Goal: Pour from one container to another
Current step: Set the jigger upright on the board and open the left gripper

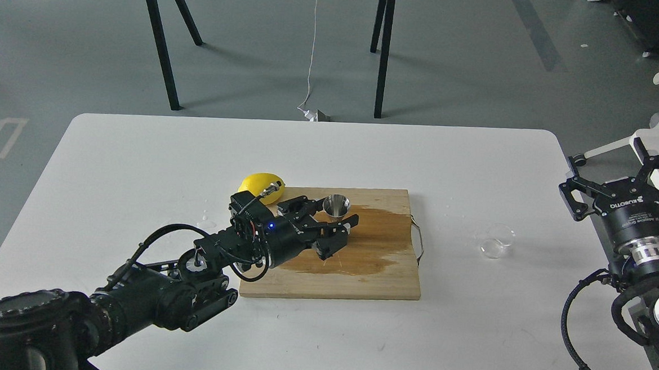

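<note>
The steel jigger (336, 204) stands mouth up at the back of the wooden cutting board (358, 282). My left gripper (331, 214) reaches in from the left with a finger on each side of the jigger's lower part, and is wide open around it. The clear glass cup (496, 241) lies on the white table to the right of the board, seemingly on its side, with nothing touching it. My right gripper (617, 175) hangs at the table's right edge, open and empty, well apart from the cup.
A yellow lemon (259, 183) sits against the board's back left corner, just behind my left wrist. A dark wet stain (377, 241) covers the board's middle. The board has a metal handle (418, 243) on its right side. Small droplets (206, 222) lie left of the board.
</note>
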Robot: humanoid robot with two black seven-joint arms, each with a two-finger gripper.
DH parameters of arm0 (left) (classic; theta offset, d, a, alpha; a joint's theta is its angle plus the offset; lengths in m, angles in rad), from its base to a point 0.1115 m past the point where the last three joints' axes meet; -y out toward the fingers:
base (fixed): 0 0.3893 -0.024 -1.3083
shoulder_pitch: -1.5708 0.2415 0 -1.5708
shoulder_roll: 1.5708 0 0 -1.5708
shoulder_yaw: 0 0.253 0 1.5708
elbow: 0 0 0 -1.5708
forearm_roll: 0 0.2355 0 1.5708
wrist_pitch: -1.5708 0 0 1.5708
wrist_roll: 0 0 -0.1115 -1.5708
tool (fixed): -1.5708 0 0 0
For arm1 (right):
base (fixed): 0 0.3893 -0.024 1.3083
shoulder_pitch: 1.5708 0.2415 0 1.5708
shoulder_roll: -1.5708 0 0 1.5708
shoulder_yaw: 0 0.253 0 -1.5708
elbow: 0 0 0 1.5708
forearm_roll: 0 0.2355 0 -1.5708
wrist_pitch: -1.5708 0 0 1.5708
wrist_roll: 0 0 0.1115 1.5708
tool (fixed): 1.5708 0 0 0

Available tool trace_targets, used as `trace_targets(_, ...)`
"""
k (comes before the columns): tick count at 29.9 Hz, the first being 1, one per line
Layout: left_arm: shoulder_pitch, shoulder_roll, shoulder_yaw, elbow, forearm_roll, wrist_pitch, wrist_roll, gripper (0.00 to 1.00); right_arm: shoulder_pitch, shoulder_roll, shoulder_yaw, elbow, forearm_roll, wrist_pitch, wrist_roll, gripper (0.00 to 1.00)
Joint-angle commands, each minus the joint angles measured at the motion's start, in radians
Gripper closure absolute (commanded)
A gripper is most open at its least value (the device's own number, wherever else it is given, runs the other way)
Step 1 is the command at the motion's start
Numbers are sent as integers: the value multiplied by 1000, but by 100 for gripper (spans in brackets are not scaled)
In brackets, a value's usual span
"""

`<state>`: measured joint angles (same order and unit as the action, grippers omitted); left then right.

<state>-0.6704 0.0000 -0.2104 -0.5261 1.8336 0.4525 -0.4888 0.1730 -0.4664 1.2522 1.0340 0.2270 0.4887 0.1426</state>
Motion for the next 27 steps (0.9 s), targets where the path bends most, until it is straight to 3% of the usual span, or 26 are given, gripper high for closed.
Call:
trace_targets(1, 3, 0, 0, 0, -2, 0, 0, 19, -4, 0, 1, 0, 0, 0, 0, 1)
trace_targets(27, 49, 0, 0, 5, -4, -1, 0, 18, -4, 0, 3, 1, 2, 0, 0, 1)
